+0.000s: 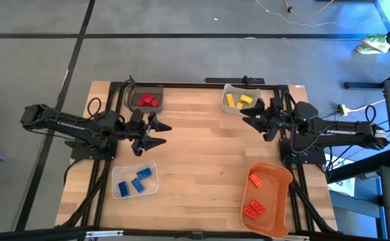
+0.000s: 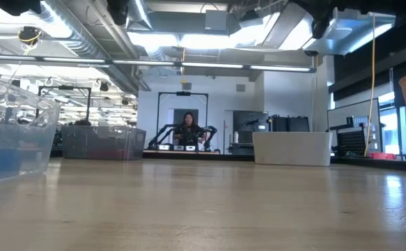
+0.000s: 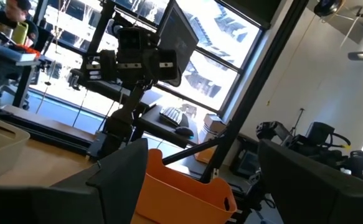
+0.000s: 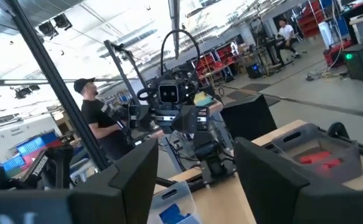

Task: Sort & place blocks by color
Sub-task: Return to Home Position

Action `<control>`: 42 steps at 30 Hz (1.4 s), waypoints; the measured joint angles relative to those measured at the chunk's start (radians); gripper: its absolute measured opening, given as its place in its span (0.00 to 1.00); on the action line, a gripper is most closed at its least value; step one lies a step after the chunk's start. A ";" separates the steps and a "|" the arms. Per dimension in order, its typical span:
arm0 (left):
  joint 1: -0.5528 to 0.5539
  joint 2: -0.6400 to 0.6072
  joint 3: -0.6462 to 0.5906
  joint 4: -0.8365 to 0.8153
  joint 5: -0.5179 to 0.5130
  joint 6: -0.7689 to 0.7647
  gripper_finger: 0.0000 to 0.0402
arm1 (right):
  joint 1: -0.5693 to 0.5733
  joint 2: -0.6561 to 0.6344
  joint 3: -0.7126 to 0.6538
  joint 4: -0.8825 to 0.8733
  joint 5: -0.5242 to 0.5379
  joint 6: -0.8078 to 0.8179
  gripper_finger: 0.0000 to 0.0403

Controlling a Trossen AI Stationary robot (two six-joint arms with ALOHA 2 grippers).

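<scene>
Nearest each wrist camera stand my own fingers. The left fingers [image 3: 122,180] are spread wide and grip nothing. The right fingers [image 4: 128,180] are spread the same way, also empty.

Arm positions, from the high view:
1. My left gripper [image 1: 162,134] is raised over the left half of the worktop [image 1: 201,157] and points toward the centre. It lies between the dark bin [image 1: 157,89] at the far edge and the clear bin [image 1: 118,171] at the near edge, touching neither.
2. My right gripper [image 1: 246,116] is raised over the right half, pointing toward the centre, just beside the pale bin [image 1: 226,105].

Block positions relative to my fingers:
- the red blocks [image 1: 147,101] lie in the dark bin, near the left fingers on their far side;
- the blue blocks [image 1: 134,182] lie in the clear bin, on the near side of the left fingers and apart from them;
- the yellow blocks [image 1: 237,100] lie in the pale bin, just beside the right fingers;
- the orange blocks [image 1: 255,195] lie in the orange bin [image 1: 279,175] at the near right corner, well apart from the right fingers.
</scene>
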 joint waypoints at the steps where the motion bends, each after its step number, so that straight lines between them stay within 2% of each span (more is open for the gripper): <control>1: 0.000 0.000 0.000 0.000 0.002 -0.002 0.74 | 0.000 0.000 0.000 0.002 0.000 0.001 0.52; 5: 0.002 0.000 0.000 0.000 0.030 -0.014 0.71 | 0.000 0.000 0.000 -0.002 -0.002 0.001 0.52; 8: 0.032 -0.038 0.000 -0.038 0.056 0.005 0.63 | 0.000 0.000 0.000 -0.004 -0.003 0.002 0.52; 12: 0.121 -0.174 0.002 -0.169 0.112 0.055 0.45 | 0.000 0.000 0.000 -0.007 -0.003 0.028 0.52; 17: 0.228 -0.325 0.000 -0.388 0.178 0.108 0.13 | 0.000 0.000 0.000 -0.033 -0.003 0.080 0.52; 19: 0.244 -0.384 -0.029 -0.402 0.182 0.106 0.04 | 0.000 0.000 0.000 -0.032 -0.003 0.085 0.52; 23: 0.214 -0.453 -0.137 -0.326 0.153 0.069 0.01 | 0.000 0.000 0.000 -0.030 -0.003 0.083 0.52; 30: 0.073 -0.473 -0.298 -0.117 -0.008 0.061 0.00 | 0.000 0.000 0.000 -0.030 -0.003 0.077 0.52; 35: 0.017 -0.486 -0.338 -0.146 -0.043 0.107 0.00 | 0.000 0.000 0.000 -0.031 -0.003 0.046 0.52; 42: 0.056 -0.651 -0.339 -0.378 -0.001 0.110 0.00 | 0.000 0.000 0.000 -0.032 -0.029 0.058 0.52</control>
